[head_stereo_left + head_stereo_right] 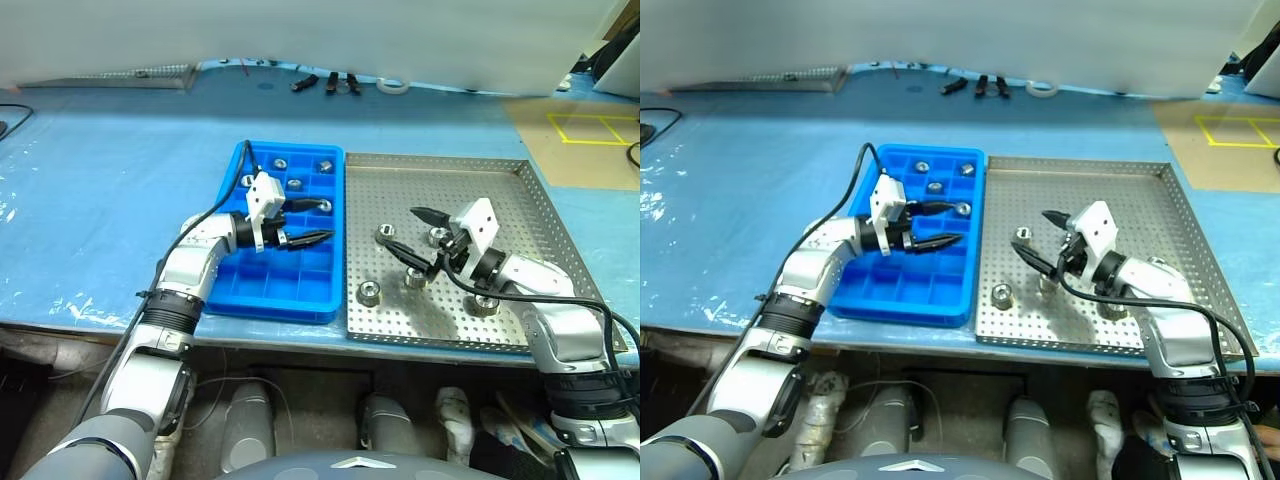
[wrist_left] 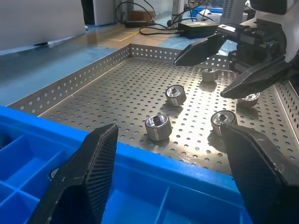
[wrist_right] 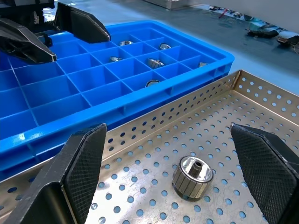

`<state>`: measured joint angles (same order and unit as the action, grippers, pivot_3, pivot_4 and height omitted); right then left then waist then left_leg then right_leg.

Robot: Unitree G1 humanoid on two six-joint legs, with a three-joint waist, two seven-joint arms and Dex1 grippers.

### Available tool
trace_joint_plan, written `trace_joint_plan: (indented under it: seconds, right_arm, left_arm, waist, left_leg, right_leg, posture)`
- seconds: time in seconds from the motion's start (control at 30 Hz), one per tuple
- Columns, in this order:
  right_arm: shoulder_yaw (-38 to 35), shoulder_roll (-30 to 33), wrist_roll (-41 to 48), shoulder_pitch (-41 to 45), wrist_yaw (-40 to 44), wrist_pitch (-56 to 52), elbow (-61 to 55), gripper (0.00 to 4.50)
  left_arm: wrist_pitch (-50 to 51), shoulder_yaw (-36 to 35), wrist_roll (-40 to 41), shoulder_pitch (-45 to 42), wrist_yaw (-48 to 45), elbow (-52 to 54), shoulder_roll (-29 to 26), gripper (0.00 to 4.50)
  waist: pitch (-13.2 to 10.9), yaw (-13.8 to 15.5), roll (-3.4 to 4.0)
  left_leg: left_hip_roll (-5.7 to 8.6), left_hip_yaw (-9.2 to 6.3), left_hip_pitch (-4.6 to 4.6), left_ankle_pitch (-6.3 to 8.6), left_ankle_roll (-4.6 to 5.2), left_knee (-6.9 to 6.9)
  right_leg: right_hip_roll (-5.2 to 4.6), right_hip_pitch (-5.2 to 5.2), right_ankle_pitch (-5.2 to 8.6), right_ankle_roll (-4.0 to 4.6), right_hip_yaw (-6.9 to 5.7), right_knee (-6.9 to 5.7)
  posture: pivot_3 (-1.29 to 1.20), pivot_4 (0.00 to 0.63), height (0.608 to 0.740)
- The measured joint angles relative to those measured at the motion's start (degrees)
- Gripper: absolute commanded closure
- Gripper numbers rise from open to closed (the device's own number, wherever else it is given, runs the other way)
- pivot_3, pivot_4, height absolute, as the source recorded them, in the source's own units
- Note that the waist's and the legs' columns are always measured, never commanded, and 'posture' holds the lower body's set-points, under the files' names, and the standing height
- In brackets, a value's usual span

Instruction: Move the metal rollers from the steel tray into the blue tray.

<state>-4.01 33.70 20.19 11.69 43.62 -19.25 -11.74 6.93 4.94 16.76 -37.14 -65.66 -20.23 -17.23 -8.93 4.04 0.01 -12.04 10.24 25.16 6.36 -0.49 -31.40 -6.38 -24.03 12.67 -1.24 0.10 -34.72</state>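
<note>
left tool (image 1: 308, 222) open, empty, over blue tray (image 1: 236, 290) | right tool (image 1: 411, 232) open above metal rollers (image 1: 416, 277) in steel tray (image 1: 540, 205)

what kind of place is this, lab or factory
Probably a workshop or factory-style test bench: a perforated steel tray holding loose metal rollers, a blue tray with sorting compartments, and yellow marking tape on a brown area of the blue-covered table.

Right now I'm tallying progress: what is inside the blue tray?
The blue tray holds six metal rollers in its far compartments; the near compartments look empty. The left gripper, open above it, may cover a compartment.
</note>
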Motion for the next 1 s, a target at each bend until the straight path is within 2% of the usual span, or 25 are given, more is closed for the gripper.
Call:
trace_joint_plan:
  seconds: [1.0]
  right_arm:
    - [-0.6,-0.3,0.2,-4.0,-5.9,-0.3,-3.2,0.02]
  left_arm:
    - [4.9,1.5,0.0,-6.3,-2.9,-3.9,1.2,0.81]
  waist:
    - [0.0,-0.2,-0.01]
  left_leg:
    - [0.02,0.04,-0.02,0.00,-0.01,0.05]
  right_leg:
    - [0.00,0.00,0.00,-0.01,0.04,0.04]
  posture:
    - [-0.21,0.150,0.740]
